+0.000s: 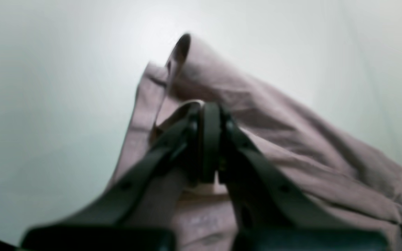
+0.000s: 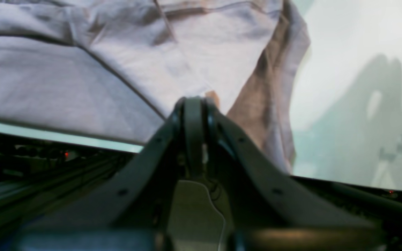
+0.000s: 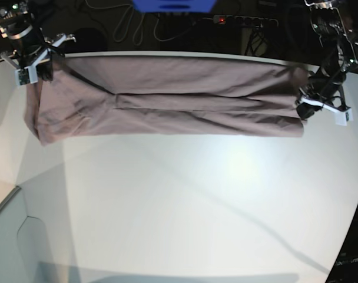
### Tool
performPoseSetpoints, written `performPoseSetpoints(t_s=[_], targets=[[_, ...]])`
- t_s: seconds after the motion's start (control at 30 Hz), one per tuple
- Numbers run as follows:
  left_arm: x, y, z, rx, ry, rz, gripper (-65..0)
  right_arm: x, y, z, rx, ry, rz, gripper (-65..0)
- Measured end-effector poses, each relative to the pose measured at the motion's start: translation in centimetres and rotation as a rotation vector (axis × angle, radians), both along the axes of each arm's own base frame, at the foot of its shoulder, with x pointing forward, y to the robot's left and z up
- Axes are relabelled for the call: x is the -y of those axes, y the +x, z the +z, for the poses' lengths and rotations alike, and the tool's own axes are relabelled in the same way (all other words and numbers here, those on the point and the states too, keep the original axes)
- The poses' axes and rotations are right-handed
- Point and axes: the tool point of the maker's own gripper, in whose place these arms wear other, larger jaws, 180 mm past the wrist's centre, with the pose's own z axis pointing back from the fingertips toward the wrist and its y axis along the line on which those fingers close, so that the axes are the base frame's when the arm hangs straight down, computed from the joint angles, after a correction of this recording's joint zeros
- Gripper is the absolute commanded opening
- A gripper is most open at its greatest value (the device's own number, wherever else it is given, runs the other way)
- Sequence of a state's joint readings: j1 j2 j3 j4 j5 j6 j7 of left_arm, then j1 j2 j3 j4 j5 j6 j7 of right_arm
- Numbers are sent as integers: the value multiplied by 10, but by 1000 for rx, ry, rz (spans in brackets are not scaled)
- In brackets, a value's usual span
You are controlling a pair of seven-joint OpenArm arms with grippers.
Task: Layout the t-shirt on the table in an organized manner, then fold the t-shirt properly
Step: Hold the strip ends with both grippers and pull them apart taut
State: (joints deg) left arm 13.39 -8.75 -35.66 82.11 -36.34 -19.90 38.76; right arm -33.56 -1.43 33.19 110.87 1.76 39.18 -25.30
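Note:
The mauve-grey t-shirt [image 3: 179,100] lies stretched in a long folded band along the far side of the white table [image 3: 179,200]. At its left end, my right gripper [image 3: 40,68] pinches the cloth. The right wrist view shows that gripper [image 2: 194,103] shut on a fold of the t-shirt [image 2: 65,80], with a loose flap hanging over the table [image 2: 344,87]. My left gripper [image 3: 311,97] holds the band's right end. In the left wrist view its jaws [image 1: 209,115] are shut on the t-shirt [image 1: 291,146], above the table [image 1: 47,104].
Behind the table's far edge are cables, a power strip [image 3: 238,20] with a red light and a blue object [image 3: 173,5]. The table's curved edge runs down the right side. A lower grey surface [image 3: 8,247] adjoins the front left corner.

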Motion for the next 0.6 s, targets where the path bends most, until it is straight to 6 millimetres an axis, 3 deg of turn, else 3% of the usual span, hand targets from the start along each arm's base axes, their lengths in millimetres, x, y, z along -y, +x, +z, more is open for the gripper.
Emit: performPoseSetpoints(t_s=[0.13, 0.6], targets=[[-10, 0, 3, 12, 10, 26, -649, -4, -14, -6, -38, 3, 7, -650], [-12, -2, 3, 1, 15, 19, -649, -4, -20, -9, -20, 23, 3, -650]])
